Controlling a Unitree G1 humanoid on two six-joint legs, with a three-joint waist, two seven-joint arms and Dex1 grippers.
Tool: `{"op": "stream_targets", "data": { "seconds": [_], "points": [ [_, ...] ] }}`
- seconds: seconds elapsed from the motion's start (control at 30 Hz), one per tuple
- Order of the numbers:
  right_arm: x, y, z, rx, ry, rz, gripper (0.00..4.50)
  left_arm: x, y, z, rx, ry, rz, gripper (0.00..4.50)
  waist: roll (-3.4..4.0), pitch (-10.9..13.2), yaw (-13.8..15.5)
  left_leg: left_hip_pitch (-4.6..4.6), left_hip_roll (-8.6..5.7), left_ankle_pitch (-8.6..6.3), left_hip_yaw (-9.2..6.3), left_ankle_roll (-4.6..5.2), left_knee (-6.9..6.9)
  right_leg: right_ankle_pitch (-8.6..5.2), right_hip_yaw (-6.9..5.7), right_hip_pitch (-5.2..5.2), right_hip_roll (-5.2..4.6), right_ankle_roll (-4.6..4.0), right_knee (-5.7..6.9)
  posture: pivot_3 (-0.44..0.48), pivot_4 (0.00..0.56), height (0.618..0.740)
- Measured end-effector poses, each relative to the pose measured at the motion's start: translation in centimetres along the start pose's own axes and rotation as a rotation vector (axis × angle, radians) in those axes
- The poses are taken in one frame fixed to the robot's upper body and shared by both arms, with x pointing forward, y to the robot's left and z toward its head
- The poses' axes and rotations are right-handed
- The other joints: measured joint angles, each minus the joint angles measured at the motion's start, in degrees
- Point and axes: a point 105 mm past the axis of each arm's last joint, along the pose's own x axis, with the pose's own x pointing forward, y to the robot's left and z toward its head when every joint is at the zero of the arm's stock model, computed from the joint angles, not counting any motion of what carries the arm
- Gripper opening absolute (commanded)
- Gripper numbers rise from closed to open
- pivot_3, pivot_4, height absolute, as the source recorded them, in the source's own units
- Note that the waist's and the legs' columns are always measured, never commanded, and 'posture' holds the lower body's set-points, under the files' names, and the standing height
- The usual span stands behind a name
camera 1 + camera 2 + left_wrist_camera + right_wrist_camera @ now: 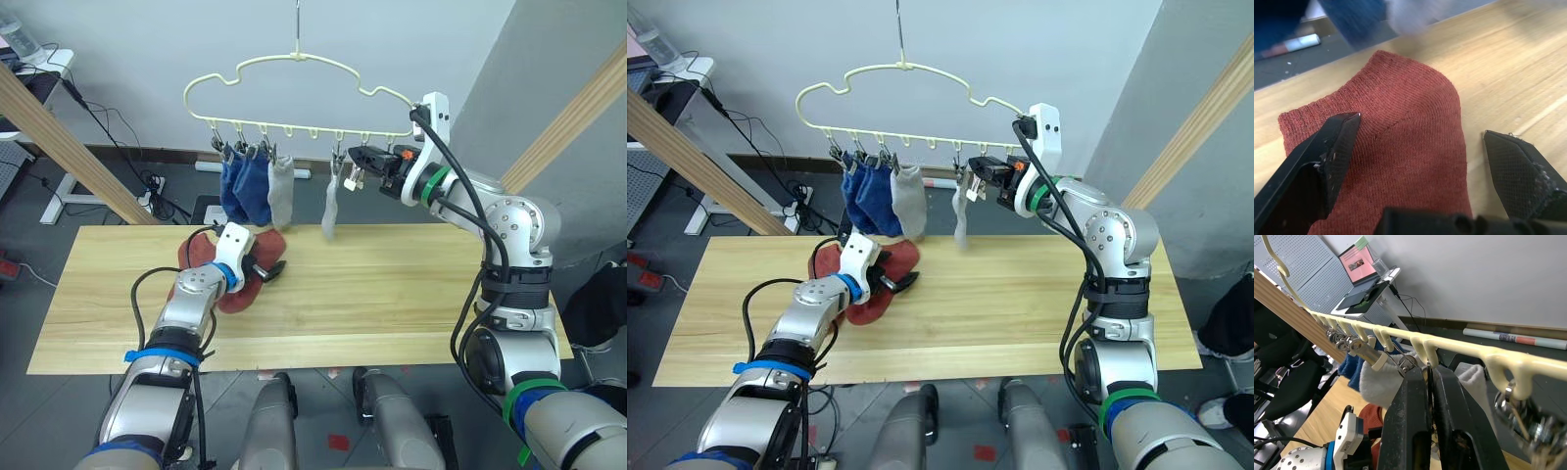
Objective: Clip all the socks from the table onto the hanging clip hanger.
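Left eye view: clip hanger (294,93) hangs above the desk's (392,304) far edge, long axis along that edge. Two blue socks (245,186) and two grey socks (281,191) dangle toe-down. Right tool (355,168) is pinched on a clip (350,176).

Left wrist view: left tool (1420,147) spread wide over rust-red socks (1400,147); lower sock hidden.

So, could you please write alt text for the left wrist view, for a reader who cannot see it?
A rust-red sock lies flat on the light wooden table, between the two open black fingers of the left gripper. Blurred blue and grey fabric hangs above the table's far edge.
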Motion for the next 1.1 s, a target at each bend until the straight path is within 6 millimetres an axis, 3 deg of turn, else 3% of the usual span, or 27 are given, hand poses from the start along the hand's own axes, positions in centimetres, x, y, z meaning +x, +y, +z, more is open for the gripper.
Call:
{"op": "stream_targets", "data": {
  "seconds": [0.03, 0.1, 0.33, 0.57, 0.73, 0.93, 1.1],
  "points": [
    [0.0, 0.0, 0.0, -0.001, 0.0, -0.002, 0.02, 0.1, 0.0, 0.0, 0.002, 0.004, -0.001, 4.5, 0.0, 0.0, 0.0, 0.0, -0.01, 0.0, 0.0, 0.0, 0.01, 0.0, 0.0, 0.01, 0.0, 0.0, 0.01, -0.076, 0.361, 0.74],
    [0.0, 0.0, 0.0, -0.003, 0.001, -0.01, 0.0, 0.1, 0.1, 0.0, 0.002, 0.006, -0.003, 4.01, 0.0, 0.0, 0.0, 0.02, 0.0, 0.0, 0.01, 0.0, 0.01, 0.0, 0.01, 0.02, 0.0, 0.0, 0.02, -0.074, 0.36, 0.74],
    [0.0, 0.0, 0.1, -0.004, -0.001, -0.014, 0.0, -0.1, -0.1, -0.1, 0.005, 0.005, -0.02, 2.15, 0.0, 0.0, 0.0, 0.02, 0.0, 0.0, 0.0, 0.0, 0.01, 0.0, 0.0, 0.02, 0.0, 0.0, 0.02, -0.063, 0.35, 0.74],
    [0.0, 0.0, 0.0, -0.003, -0.002, -0.023, 0.0, -0.8, -1.2, -0.6, 0.032, -0.014, -0.056, 0.02, 0.0, 0.0, 0.0, 0.02, 0.0, 0.0, 0.0, 0.0, 0.01, 0.0, -0.01, 0.02, -0.01, 0.0, 0.03, -0.058, 0.339, 0.74],
    [-0.1, -0.1, 0.0, -0.002, -0.003, -0.027, 0.0, -1.7, -2.9, -0.2, 0.05, -0.068, -0.113, 0.02, 0.0, 0.0, 0.0, 0.0, 0.01, 0.0, -0.01, 0.0, -0.01, 0.0, -0.02, 0.01, -0.02, 0.0, 0.01, -0.055, 0.334, 0.74],
    [-0.1, -0.2, -0.1, 0.0, 0.005, -0.026, 0.0, -3.3, -4.4, 3.0, 0.087, -0.213, -0.155, 0.02, 0.0, 0.0, 0.0, -0.01, 0.0, 0.0, 0.01, 0.0, 0.01, 0.0, 0.02, 0.01, -0.04, 0.0, 0.0, -0.054, 0.334, 0.74],
    [-1.1, -1.2, 0.5, 0.036, 0.077, -0.042, 0.0, -6.8, -7.8, 8.6, 0.279, -0.499, -0.199, 0.02, 0.0, 0.0, 0.3, 0.0, -0.03, 0.0, -0.02, 0.0, -0.03, 0.0, -0.01, 0.07, -0.16, 0.0, -0.06, -0.058, 0.335, 0.74]
  ]
}}
